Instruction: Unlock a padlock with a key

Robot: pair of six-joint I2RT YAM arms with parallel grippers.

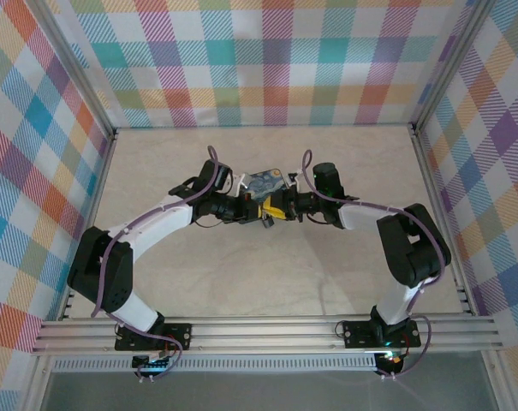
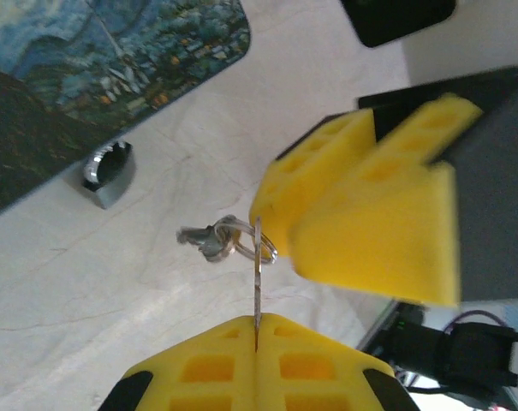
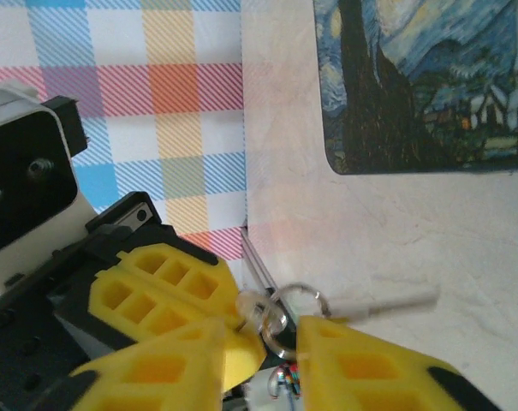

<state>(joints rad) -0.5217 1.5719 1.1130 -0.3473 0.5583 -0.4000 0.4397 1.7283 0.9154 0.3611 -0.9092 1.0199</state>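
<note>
Blue tin [image 1: 265, 181] on tbl [image 1: 241, 282], plaid walls [image 1: 267, 60]

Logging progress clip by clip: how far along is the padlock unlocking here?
Done: the key is off the table, pinched in the left gripper's shut jaws. In hand: the right gripper sits at the key ring, grip unclear. Remaining: the padlock lies on the table beside the blue tin, unheld, with no key in it.
</note>
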